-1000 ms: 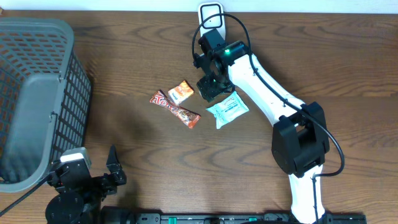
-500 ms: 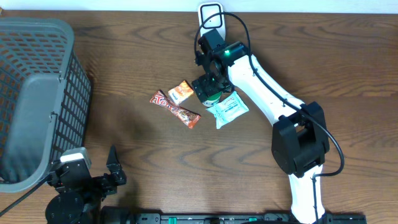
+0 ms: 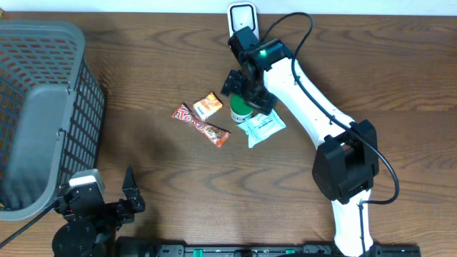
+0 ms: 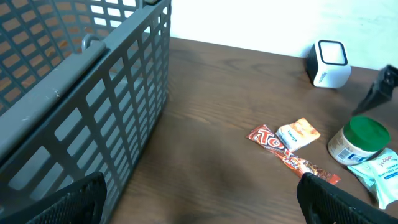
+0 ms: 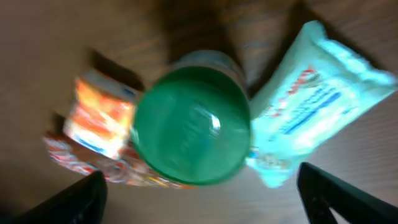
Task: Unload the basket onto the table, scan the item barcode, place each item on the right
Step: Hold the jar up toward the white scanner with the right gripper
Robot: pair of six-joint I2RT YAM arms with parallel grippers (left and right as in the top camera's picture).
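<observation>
Grey basket (image 3: 50,93) at the table's 9 o'clock. Left gripper (image 4: 202,186) gapes, empty. Candy bar (image 3: 201,125) and orange packet (image 3: 208,106) lie at 9 o'clock of the jar (image 3: 240,112): green lid, pale label, upright mid-table. Wipes pack (image 3: 262,125) sits just beside it at 4 o'clock. Right gripper (image 5: 200,186) hangs above, jaws wide, holding nothing. White scanner (image 3: 242,18) stands at the jar's 12 o'clock.

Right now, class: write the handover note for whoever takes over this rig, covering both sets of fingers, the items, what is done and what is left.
Left gripper: open, empty, high beside the basket.
Right gripper: open, fingers spread above the green-lidded jar, not gripping it.
Items: jar upright on the table between the orange packet and the wipes pack; candy bar alongside; scanner at the far edge.
Done: no scan can be confirmed.
Left: grasp an item and show its barcode to the scanner.
</observation>
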